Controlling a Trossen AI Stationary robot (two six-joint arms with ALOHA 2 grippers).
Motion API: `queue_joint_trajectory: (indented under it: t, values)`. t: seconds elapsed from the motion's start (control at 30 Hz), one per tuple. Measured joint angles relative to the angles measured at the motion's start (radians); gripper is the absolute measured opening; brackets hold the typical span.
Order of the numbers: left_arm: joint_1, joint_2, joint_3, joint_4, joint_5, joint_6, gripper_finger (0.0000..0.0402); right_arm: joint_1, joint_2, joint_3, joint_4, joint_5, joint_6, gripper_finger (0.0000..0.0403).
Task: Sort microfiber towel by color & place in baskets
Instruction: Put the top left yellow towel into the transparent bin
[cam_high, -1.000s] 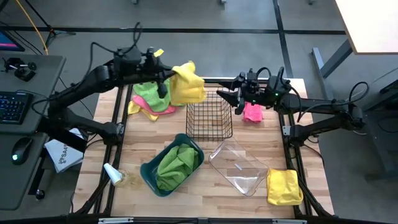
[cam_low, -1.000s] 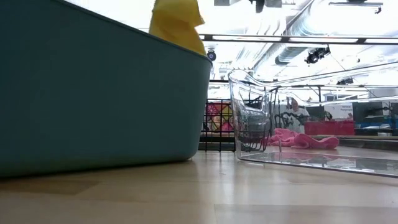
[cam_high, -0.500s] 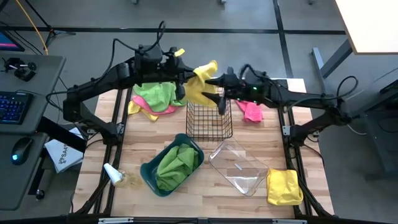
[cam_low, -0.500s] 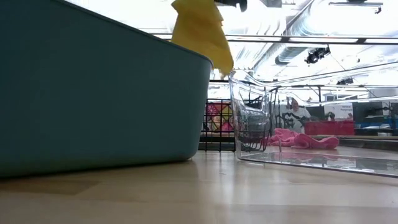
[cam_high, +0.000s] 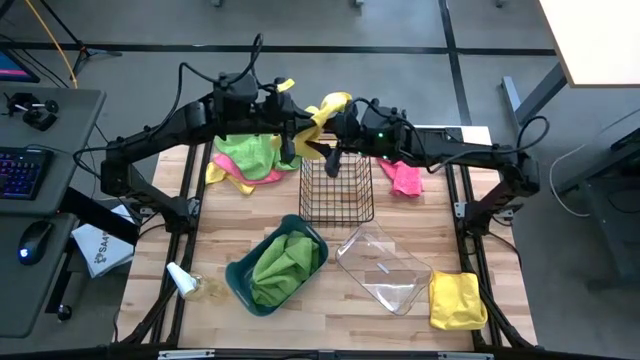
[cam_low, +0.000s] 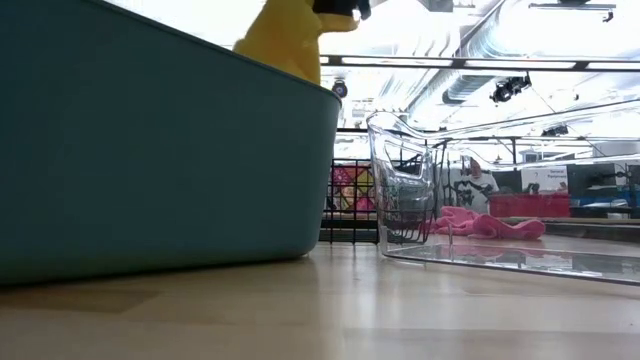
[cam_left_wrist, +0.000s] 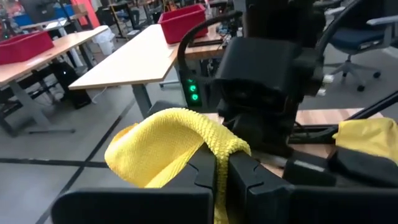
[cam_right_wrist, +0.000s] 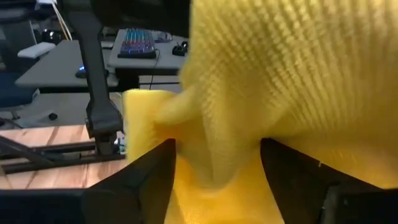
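A yellow microfiber towel (cam_high: 325, 106) hangs bunched in the air above the far edge of the black wire-mesh basket (cam_high: 337, 190). My left gripper (cam_left_wrist: 222, 171) is shut on it. My right gripper (cam_right_wrist: 214, 168) is open, one finger on either side of the same towel (cam_right_wrist: 249, 74). In the high view the two grippers meet over the basket's far-left corner, the left gripper (cam_high: 293, 140) beside the right gripper (cam_high: 331, 150). The teal bin (cam_high: 278, 265) holds a green towel. The clear bin (cam_high: 385, 265) stands to its right. In the low view the towel (cam_low: 285, 35) shows above the teal bin's rim. My left gripper pinches a fold of the yellow towel (cam_left_wrist: 219, 149) between its two fingers. The cloth loops up over the fingertips and a strip runs down between them. The towel is lifted clear of the table. My right gripper: the towel hangs between its open fingers (cam_right_wrist: 152, 177); I cannot tell whether they touch it.
A pile of green, pink and yellow towels (cam_high: 245, 158) lies at the table's far left. A pink towel (cam_high: 405, 178) lies right of the wire basket, and a yellow one (cam_high: 458, 300) at the near right corner. A small bottle (cam_high: 180, 278) lies near the left edge.
My left gripper has carried the yellow towel toward the table's right, from the pile to over the wire basket's far edge. My right gripper has travelled toward the left, away from the pink towel, up to the yellow towel. The towel, draped broadly before, now hangs bunched between both grippers.
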Motion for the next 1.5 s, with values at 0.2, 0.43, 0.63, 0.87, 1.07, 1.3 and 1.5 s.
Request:
queue_joint_trajectory:
  t: [0.2, 0.43, 0.63, 0.87, 1.07, 1.3, 1.5]
  values:
    - [-0.011, 0.0, 0.0, 0.053, 0.002, -0.001, 0.0, 0.016, 0.005, 0.002, 0.062, 0.008, 0.008, 0.0065]
    - [-0.003, -0.013, 0.0, 0.044, -0.078, 0.0, 0.0026, 0.021, -0.009, 0.035, -0.001, 0.007, 0.008, 0.0004]
    - [0.049, -0.087, -0.001, -0.093, -0.213, -0.005, 0.0088, 0.016, -0.11, 0.043, -0.204, 0.008, 0.008, 0.0002]
    - [0.132, -0.171, -0.045, -0.189, -0.184, -0.07, 0.014, 0.052, -0.316, 0.043, -0.503, -0.063, 0.072, 0.0001]
    - [0.191, -0.194, -0.1, -0.14, -0.07, -0.089, 0.0147, 0.132, -0.5, 0.044, -0.559, -0.386, 0.364, 0.0]
    - [0.226, -0.175, -0.125, -0.003, -0.018, -0.104, 0.0147, 0.325, -0.538, 0.044, -0.564, -0.344, 0.535, 0.0]
    - [0.226, -0.17, -0.125, 0.038, -0.016, -0.088, 0.0147, 0.44, -0.479, -0.035, -0.656, -0.235, 0.598, 0.0]
